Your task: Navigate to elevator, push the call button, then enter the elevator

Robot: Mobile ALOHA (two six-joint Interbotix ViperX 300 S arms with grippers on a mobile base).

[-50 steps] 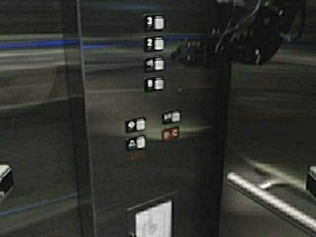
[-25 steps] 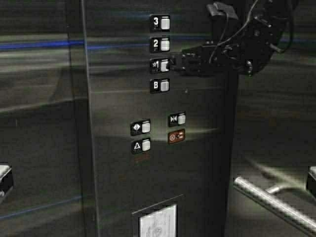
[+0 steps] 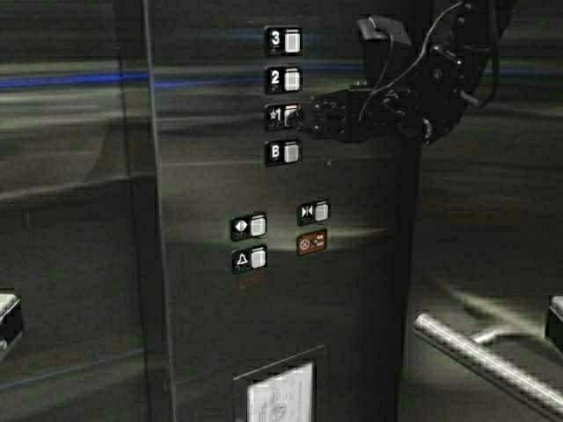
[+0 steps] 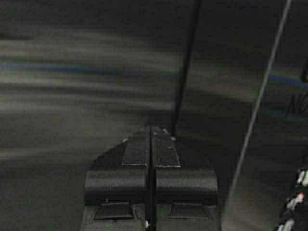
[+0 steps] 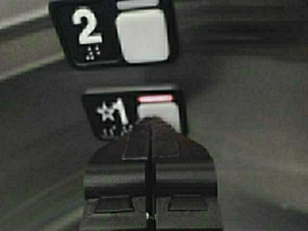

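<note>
I am inside the elevator's steel-panelled cab, facing its button panel (image 3: pixel 281 290). My right gripper (image 3: pixel 299 116) is shut and empty. Its tip rests on the floor "1" button (image 3: pixel 292 114). In the right wrist view the gripper (image 5: pixel 151 120) covers the lower part of that button (image 5: pixel 168 111), and a red bar (image 5: pixel 155 98) glows above it. My left gripper (image 4: pixel 150 129) is shut and empty, pointing at a bare steel wall. The call button is out of view, and so are the sliding doors.
Buttons "3" (image 3: pixel 283 40), "2" (image 3: pixel 283 79) and "B" (image 3: pixel 283 152) stand in a column. Door and alarm buttons (image 3: pixel 249 227) sit lower. A notice card (image 3: pixel 280 394) is at the panel's foot. A horizontal handrail (image 3: pixel 479 356) runs along the right wall.
My right gripper has moved left along the panel until its tip reached the "1" button. The whole panel shifted slightly right in the high view, so the robot has moved a little.
</note>
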